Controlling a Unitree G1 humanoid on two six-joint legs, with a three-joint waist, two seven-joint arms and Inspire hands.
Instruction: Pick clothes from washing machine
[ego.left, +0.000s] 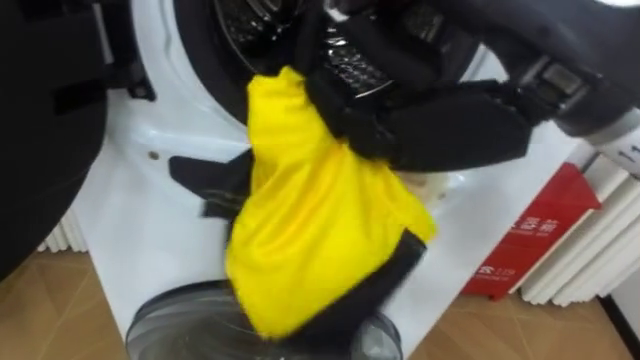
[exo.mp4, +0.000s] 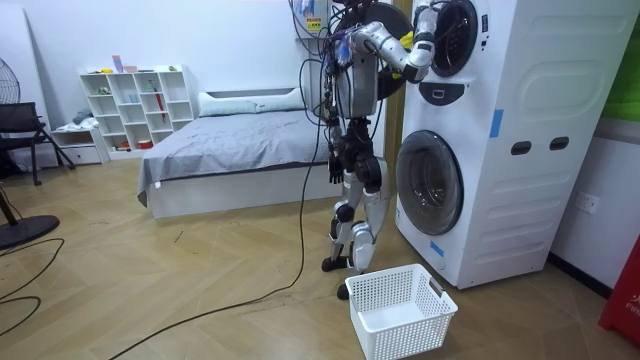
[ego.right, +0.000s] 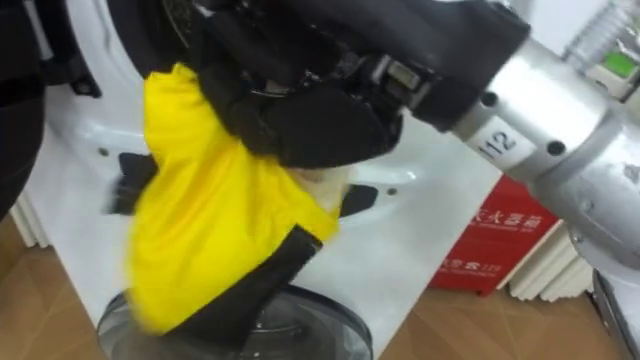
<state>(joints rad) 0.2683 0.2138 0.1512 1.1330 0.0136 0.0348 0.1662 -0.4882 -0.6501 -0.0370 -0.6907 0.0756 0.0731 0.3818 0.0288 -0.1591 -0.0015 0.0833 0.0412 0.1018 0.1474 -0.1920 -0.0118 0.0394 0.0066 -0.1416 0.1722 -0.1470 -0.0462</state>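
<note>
While my right hand (ego.left: 400, 125) sits at the mouth of the upper drum (ego.left: 235, 25), I can see its dark fingers curled tight over the top of the yellow garment (ego.left: 310, 220). That black-edged cloth hangs out of the opening, down the white machine front (ego.left: 140, 230) to the lower door's glass (ego.left: 180, 320). From the room view, a white basket (exo.mp4: 400, 310) lies by the robot's feet.

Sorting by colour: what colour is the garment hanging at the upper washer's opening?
The garment is bright yellow with black trim, clearest in the left eye view.
</note>
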